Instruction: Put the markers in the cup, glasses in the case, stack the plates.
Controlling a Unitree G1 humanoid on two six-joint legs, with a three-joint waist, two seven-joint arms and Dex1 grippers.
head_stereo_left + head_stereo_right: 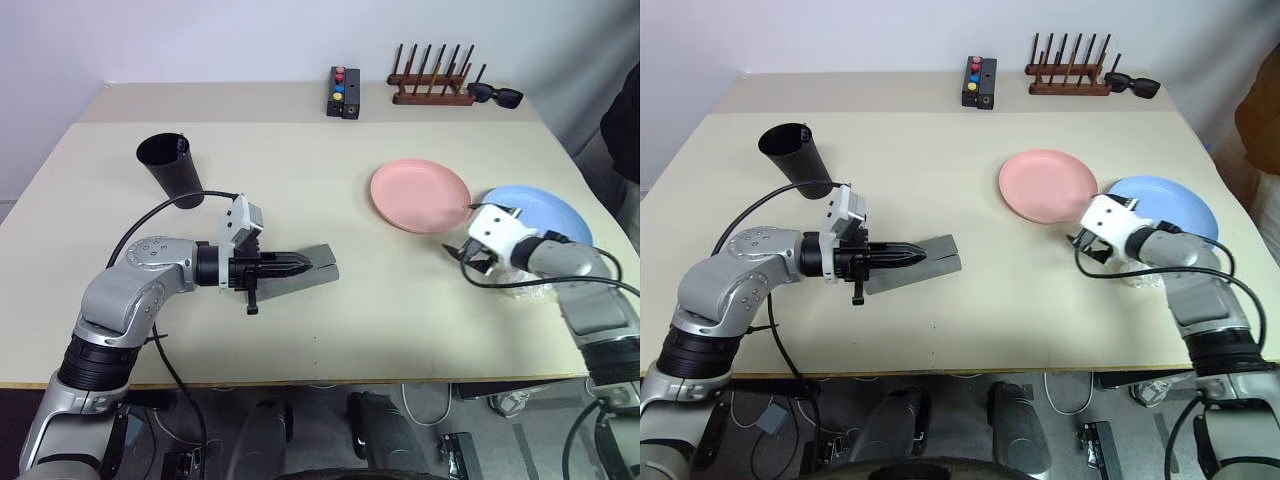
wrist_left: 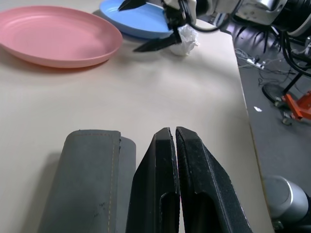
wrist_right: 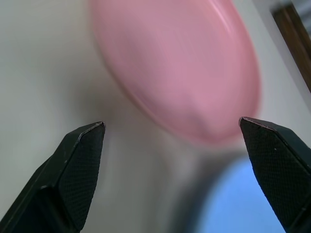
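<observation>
pink plate [image 1: 420, 196]: sitting mid-table, close beside blue plate [image 1: 545, 212]; likely light, stiff, slick; gripping at rim.
right gripper [image 3: 172, 133]: gaping wide, facing pink rim.
left gripper [image 2: 175, 141]: pressing together beside case [image 1: 300, 270].

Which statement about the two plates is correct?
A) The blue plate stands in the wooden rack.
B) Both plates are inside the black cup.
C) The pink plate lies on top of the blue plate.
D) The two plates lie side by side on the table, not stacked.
D: the pink plate and the blue plate each rest flat on the table, beside each other.
</observation>
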